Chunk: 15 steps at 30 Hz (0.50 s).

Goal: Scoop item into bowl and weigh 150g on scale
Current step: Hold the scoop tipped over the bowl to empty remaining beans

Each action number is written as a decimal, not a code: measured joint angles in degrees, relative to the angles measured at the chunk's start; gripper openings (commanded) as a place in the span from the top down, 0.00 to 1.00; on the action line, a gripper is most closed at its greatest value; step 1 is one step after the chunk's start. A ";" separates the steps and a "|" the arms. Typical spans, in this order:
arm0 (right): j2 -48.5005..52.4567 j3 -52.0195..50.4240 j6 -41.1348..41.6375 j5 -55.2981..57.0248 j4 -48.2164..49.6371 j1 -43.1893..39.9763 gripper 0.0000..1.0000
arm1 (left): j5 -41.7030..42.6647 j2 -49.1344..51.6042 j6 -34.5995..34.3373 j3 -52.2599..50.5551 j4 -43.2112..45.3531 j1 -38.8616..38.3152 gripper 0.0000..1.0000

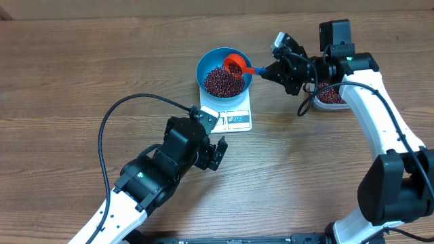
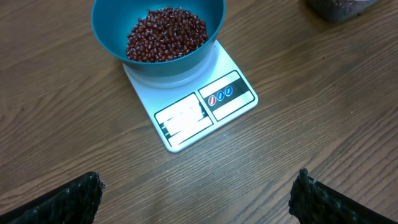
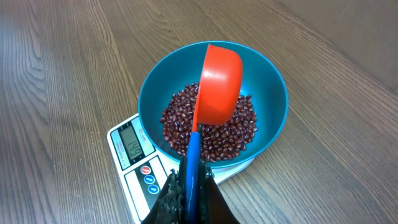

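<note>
A bright blue bowl (image 1: 224,72) stands on the white scale (image 1: 234,118), with a heap of dark red beans (image 1: 223,81) inside; the left wrist view shows the bowl (image 2: 158,31), beans (image 2: 166,33) and scale (image 2: 193,115) too. My right gripper (image 1: 274,70) is shut on the blue handle of an orange scoop (image 1: 235,65), held tilted over the bowl's right rim. In the right wrist view the scoop (image 3: 217,84) hangs over the beans (image 3: 208,127) in the bowl (image 3: 273,99), beside the scale's display (image 3: 132,148). My left gripper (image 1: 215,139) stands open below the scale, holding nothing.
A clear tub (image 1: 332,95) with more beans sits at the right, partly hidden behind my right arm; its edge shows in the left wrist view (image 2: 339,7). A black cable (image 1: 108,129) loops over the wooden table left of the left arm.
</note>
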 measured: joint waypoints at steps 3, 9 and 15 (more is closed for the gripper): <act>-0.02 0.02 0.00 -0.02 0.11 0.00 0.96 | 0.00 0.00 0.00 0.00 0.02 0.00 0.00; -0.02 0.00 0.00 0.11 -0.07 0.00 0.96 | 0.00 0.00 0.00 0.00 0.02 0.00 0.00; -0.02 0.00 0.00 1.38 0.07 0.00 0.96 | 0.00 0.00 0.00 0.00 0.00 0.02 0.00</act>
